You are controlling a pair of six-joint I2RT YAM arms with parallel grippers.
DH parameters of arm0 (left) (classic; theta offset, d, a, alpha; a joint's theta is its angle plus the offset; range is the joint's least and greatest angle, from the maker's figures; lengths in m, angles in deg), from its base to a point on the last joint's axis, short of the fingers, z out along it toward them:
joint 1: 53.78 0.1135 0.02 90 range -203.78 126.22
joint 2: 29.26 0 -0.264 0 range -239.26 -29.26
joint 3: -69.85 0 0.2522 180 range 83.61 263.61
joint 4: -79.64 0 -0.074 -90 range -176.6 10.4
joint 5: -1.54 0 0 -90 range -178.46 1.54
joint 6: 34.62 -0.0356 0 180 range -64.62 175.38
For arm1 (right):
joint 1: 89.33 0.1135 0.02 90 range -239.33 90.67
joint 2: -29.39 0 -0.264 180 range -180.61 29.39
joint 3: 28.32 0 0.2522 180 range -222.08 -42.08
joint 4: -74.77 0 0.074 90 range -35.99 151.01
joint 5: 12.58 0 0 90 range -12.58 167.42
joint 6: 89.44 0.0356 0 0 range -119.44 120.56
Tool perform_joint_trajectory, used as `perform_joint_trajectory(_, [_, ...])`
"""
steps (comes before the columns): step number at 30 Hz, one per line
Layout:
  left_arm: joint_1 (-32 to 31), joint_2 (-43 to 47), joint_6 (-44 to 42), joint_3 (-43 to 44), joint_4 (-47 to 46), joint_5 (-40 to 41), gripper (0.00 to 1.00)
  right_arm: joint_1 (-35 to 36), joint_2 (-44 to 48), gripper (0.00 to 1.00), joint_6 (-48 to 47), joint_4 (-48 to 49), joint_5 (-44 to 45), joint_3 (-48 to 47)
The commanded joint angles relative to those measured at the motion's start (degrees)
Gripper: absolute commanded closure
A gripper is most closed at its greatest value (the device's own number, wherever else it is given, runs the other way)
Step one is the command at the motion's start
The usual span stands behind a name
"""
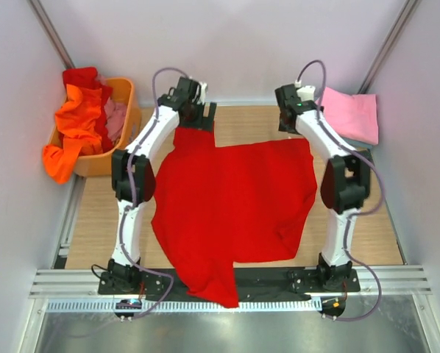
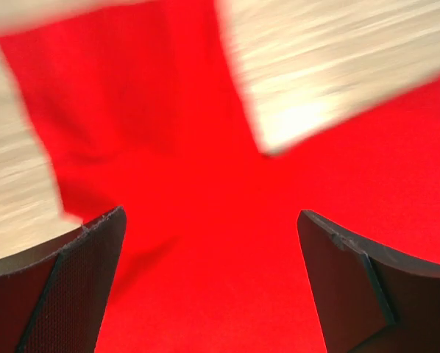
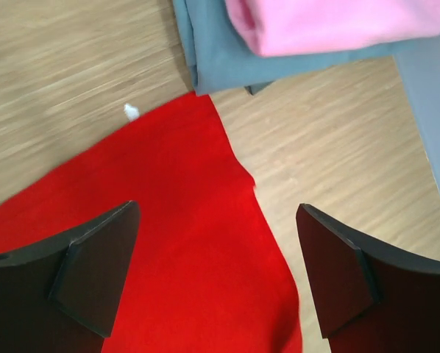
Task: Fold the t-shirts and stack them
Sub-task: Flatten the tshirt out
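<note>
Looking down from the top camera, we judge the spreading step to be in hand: the red t-shirt (image 1: 235,206) lies rumpled across the table (image 1: 95,220) between both arms, one part trailing over the near edge, so next we must smooth it before any fold. Through the left wrist view, the left gripper (image 2: 209,220) hovers with jaws apart over blurred red cloth, holding nothing. Through the right wrist view, the right gripper (image 3: 216,213) likewise stands spread above the shirt's corner, near the folded pink t-shirt (image 3: 330,22) lying on a grey-blue t-shirt (image 3: 220,59).

top view looks down from high behind, wrist views close over the red t-shirt (image 1: 235,198), shared by all three
</note>
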Motion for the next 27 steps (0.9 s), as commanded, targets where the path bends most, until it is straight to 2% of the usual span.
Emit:
perform_joint_trajectory(1, [-3.23,16.96,2.18,-3.64,2.02,6.96,0.0,0.66,17.57,0.06,2.67,4.95,-4.49,8.47])
perform_joint_trajectory(4, [-4.46,24.93,3.85,-18.74,-2.18,10.57,0.0,0.66,25.39,0.06,1.89,9.25,-13.63,18.58])
perform_joint_trajectory(5, [-4.47,27.14,6.38,-22.61,-5.51,10.66,0.0,0.66,28.81,0.06,1.54,12.4,-20.63,23.39])
perform_joint_trajectory(6, [-4.47,28.99,7.71,-29.17,-6.76,10.75,0.0,0.66,30.15,0.07,0.84,14.17,-25.66,25.96])
perform_joint_trajectory(9, [-4.9,34.45,12.19,-39.39,-10.11,9.7,0.0,0.92,32.7,0.11,1.35,14.72,-35.62,32.65])
perform_joint_trajectory(11, [-6.22,37.62,13.78,-43.28,-10.38,9.52,0.03,2.49,33.76,0.15,2.32,11.83,-36.52,36.77])
perform_joint_trajectory(16, [-9.48,44.74,17.74,-58.14,-15.37,10.41,0.02,8.21,43.15,0.17,6.63,9.61,-28.34,47.59])
perform_joint_trajectory(18, [-9.39,44.75,18.45,-61.22,-19.42,10.4,0.01,8.48,43.08,0.18,6.81,10.67,-29.65,49.28])
perform_joint_trajectory(21, [-9.21,39.41,18.71,-58.96,-20.48,10.31,0.01,8.66,38.79,0.15,4.88,13.47,-32.29,46.74])
perform_joint_trajectory(22, [-9.21,37.82,18.28,-58.16,-20.74,10.49,0.01,8.22,37.03,0.13,4.0,14.27,-35.69,45.77])
perform_joint_trajectory(25, [-8.86,30.61,17.13,-53.33,-19.26,13.03,0.01,6.03,28.25,0.11,2.59,16.73,-42.11,40.5])
perform_joint_trajectory(27, [-8.08,27.01,16.6,-50.61,-18.02,13.74,0.01,5.32,20.34,0.11,1.8,16.3,-42.41,35.32])
